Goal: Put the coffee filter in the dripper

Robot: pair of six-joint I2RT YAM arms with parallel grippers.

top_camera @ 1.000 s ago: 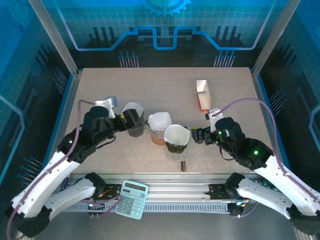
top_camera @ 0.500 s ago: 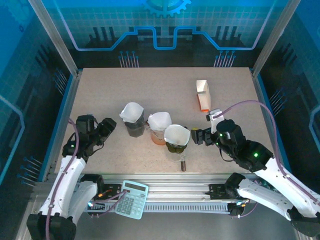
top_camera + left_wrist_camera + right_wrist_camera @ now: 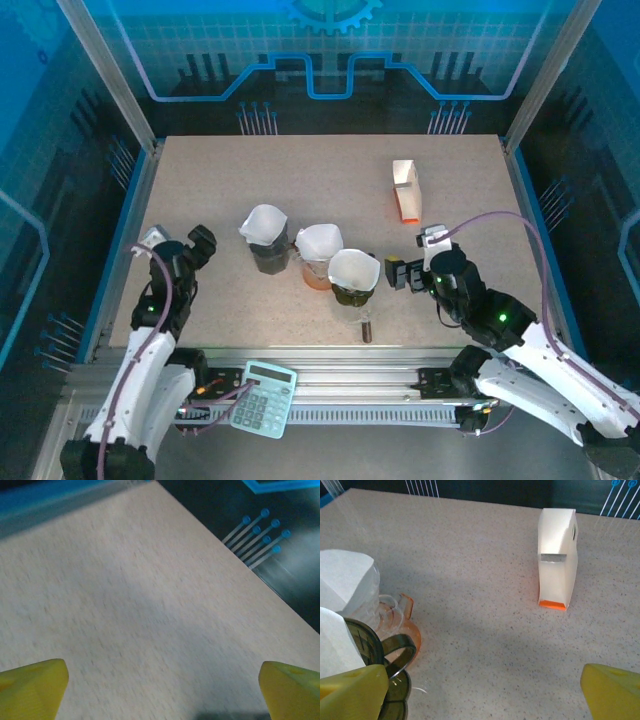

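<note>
The left claw (image 3: pixel 197 247) gapes wide and empty over the worktop (image 3: pixel 300 180), well left of the dark dripper (image 3: pixel 268 260). A coffee filter (image 3: pixel 354 268) stands in the green dripper (image 3: pixel 350 296), just left of the right claw (image 3: pixel 397 274), which is likewise wide and empty and is the nearer one. How fully the filter seats is hidden.

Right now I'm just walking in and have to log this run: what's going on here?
Neither arm is handling anything. Three drippers stand in a row mid-table, dark, orange and green, each with a white filter in it. The left pincer is open over bare table at the left, apart from them. The right pincer is open just right of the green dripper, holding nothing. A box stands at the back right.
</note>
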